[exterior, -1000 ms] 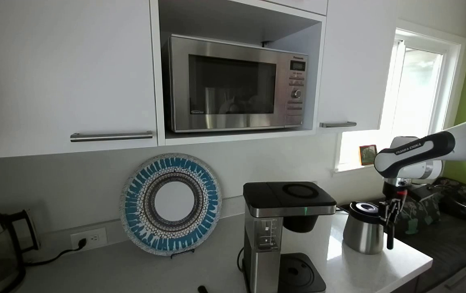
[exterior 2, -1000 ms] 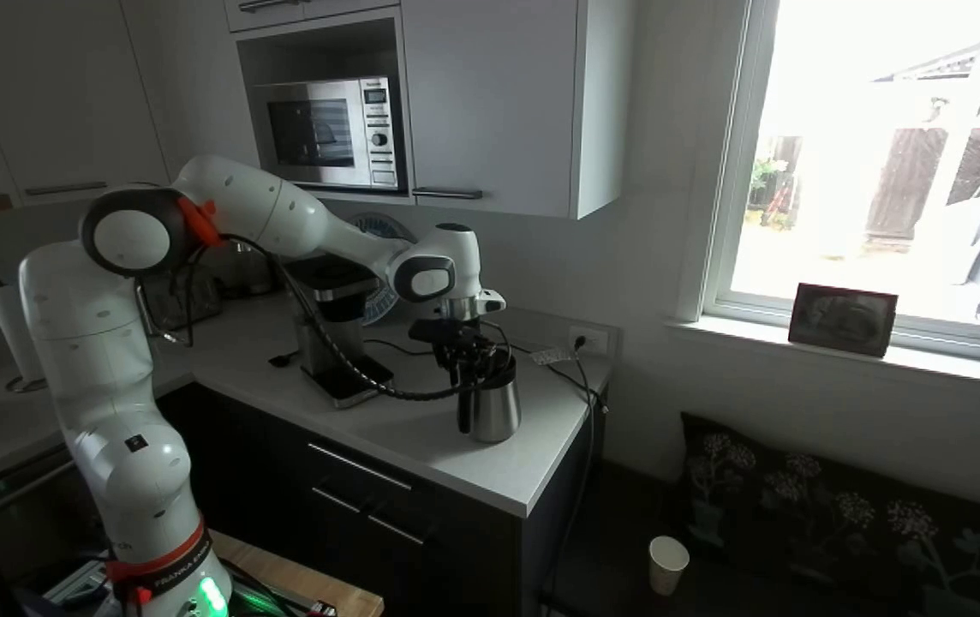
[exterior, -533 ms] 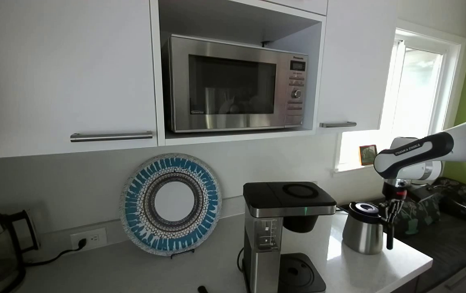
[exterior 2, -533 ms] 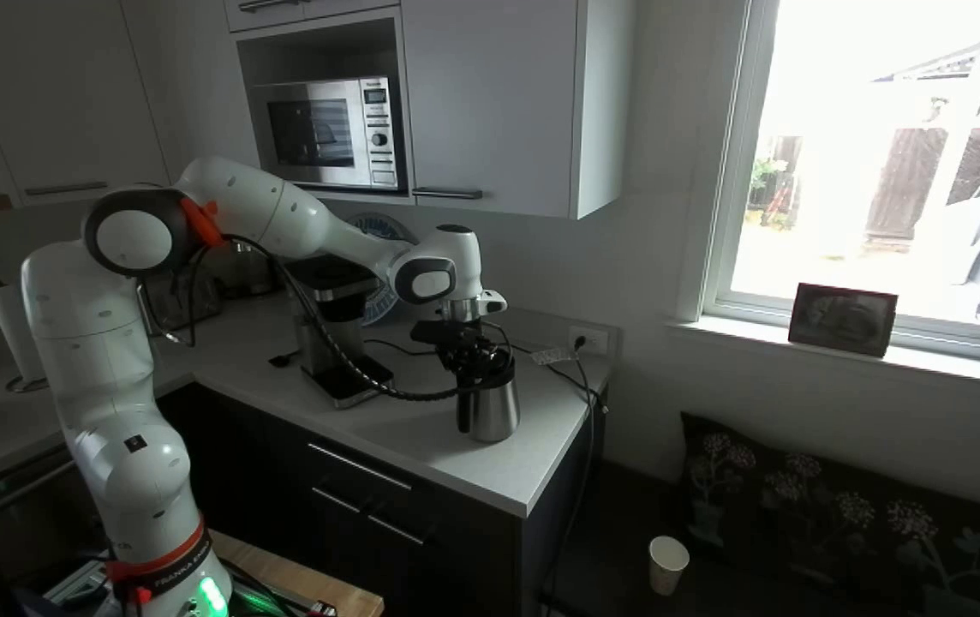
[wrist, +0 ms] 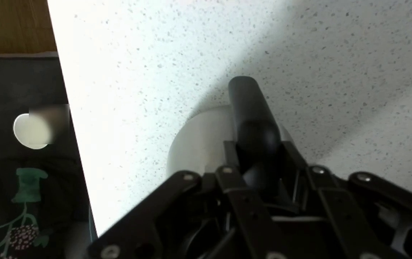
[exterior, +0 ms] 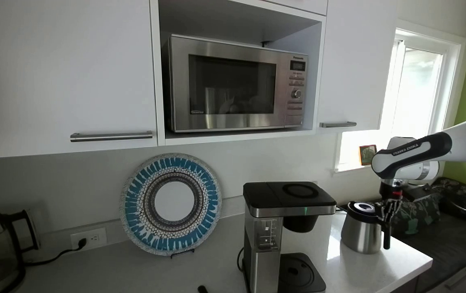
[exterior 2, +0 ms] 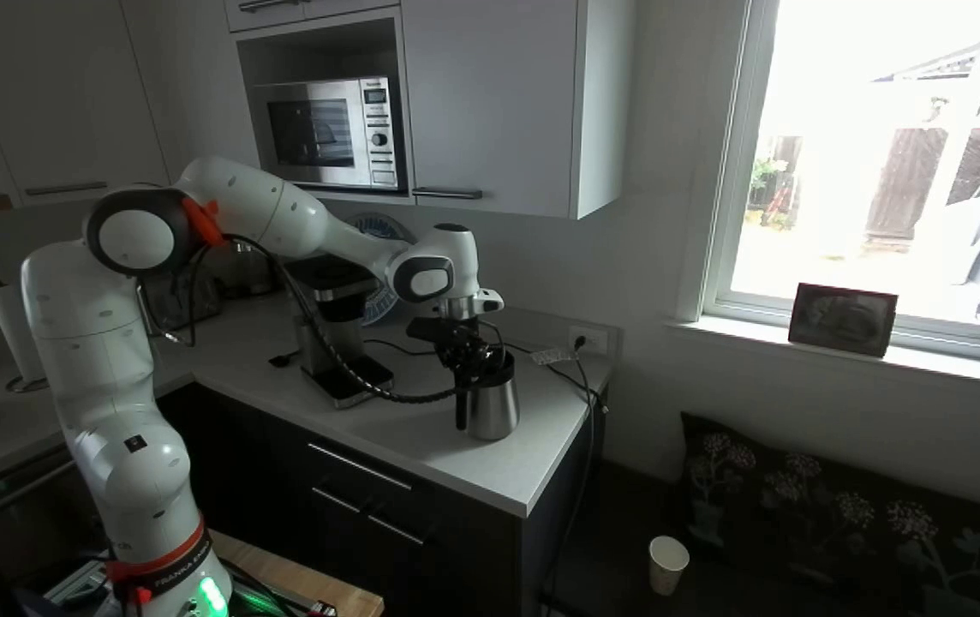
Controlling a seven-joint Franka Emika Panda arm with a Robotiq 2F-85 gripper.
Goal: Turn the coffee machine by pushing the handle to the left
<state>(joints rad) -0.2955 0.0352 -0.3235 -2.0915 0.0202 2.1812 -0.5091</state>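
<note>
The coffee machine is the small steel pot (exterior: 361,234) with a dark top, upright on the counter in both exterior views. Its black handle (wrist: 249,100) points up the wrist view, with the pot's pale body (wrist: 200,138) below and beside it. My gripper (wrist: 260,149) is shut around the handle's upper part, one finger on each side. From an exterior view the gripper (exterior: 387,213) comes down from above at the pot's right, and the handle's lower end hangs free under it. The pot's top is hidden by the gripper in the wrist view.
A taller drip brewer (exterior: 290,236) stands on the counter beside the pot. The counter's edge (wrist: 71,108) runs close by, with a dark seat and a white cup (wrist: 33,131) beyond. A cord (exterior 2: 567,368) lies behind the pot. Wall cupboards (exterior 2: 490,103) hang above.
The jaws have closed in on the handle. In an exterior view the gripper, handle and pot have shifted slightly to the left.
</note>
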